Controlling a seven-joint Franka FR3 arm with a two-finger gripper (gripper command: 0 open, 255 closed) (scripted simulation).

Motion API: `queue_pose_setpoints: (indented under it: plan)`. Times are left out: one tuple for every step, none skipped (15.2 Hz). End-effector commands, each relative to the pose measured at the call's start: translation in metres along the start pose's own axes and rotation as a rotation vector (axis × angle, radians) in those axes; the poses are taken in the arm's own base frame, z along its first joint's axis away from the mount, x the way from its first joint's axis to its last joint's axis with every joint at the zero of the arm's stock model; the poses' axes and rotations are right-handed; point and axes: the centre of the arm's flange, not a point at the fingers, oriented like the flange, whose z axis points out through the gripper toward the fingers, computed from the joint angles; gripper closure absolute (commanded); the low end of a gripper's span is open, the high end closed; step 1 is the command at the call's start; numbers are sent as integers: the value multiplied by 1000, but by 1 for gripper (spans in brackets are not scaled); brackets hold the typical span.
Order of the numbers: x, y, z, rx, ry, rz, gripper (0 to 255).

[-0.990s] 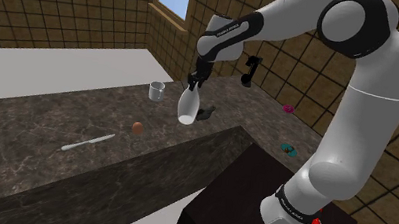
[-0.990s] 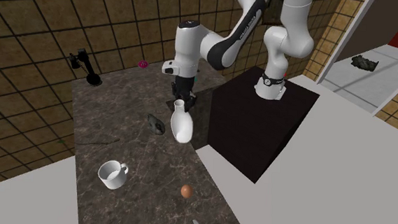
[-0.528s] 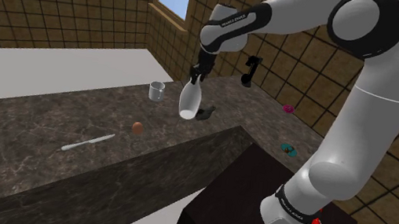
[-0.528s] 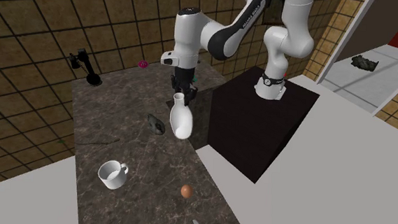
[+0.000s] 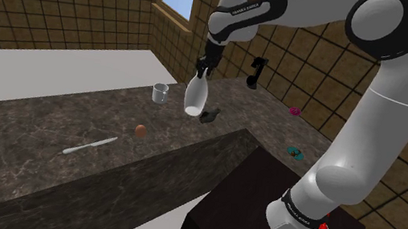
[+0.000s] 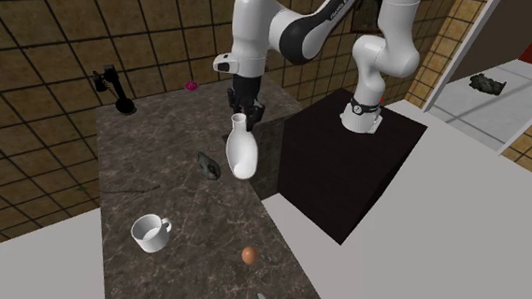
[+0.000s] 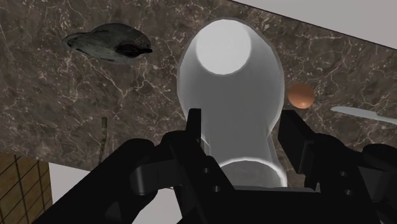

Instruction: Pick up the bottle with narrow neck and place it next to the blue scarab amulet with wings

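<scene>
A white bottle with a narrow neck (image 5: 195,99) (image 6: 241,154) hangs above the dark marble counter (image 5: 38,132). My gripper (image 5: 199,75) (image 6: 242,117) is shut on its neck from above. In the wrist view the fingers (image 7: 194,124) clasp the neck on both sides of the gripper (image 7: 242,127), and the bottle's body (image 7: 229,70) points down at the counter. A dark grey bird-like figure (image 5: 208,117) (image 6: 209,163) (image 7: 105,41) lies on the counter just beside and below the bottle.
On the counter are a white mug (image 5: 160,92) (image 6: 149,232), a brown egg (image 5: 141,130) (image 6: 248,254) (image 7: 300,95) and a knife (image 5: 89,145) (image 7: 359,113). A black figure (image 5: 257,70) (image 6: 111,87) and a small pink thing (image 5: 295,111) sit farther off. The dark stand (image 5: 246,212) adjoins the counter.
The gripper has risen with the bottle in its grip, carrying it higher above the counter. Nothing else has moved.
</scene>
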Motion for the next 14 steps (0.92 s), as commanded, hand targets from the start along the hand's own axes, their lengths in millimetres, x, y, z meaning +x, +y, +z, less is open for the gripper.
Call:
queue_pose_setpoints:
  plan:
    - [1, 1, -12, 0, 0, 0, 255]
    - [1, 1, -17, 0, 0, 0, 255]
    - [2, 1, -22, 0, 0, 0, 255]
    - [3, 1, -28, 0, 0, 0, 255]
    - [3, 1, -33, 0, 0, 0, 255]
    - [4, 1, -38, 0, 0, 0, 255]
    - [4, 1, -43, 0, 0, 0, 255]
    - [5, 1, -49, 0, 0, 0, 255]
    - [6, 1, -54, 0, 0, 0, 255]
    - [6, 1, -59, 0, 0, 0, 255]
    - [7, 1, -64, 0, 0, 0, 255]
    - [7, 1, -70, 0, 0, 0, 255]
    - [8, 1, -75, 0, 0, 0, 255]
    - [9, 1, -80, 0, 0, 0, 255]
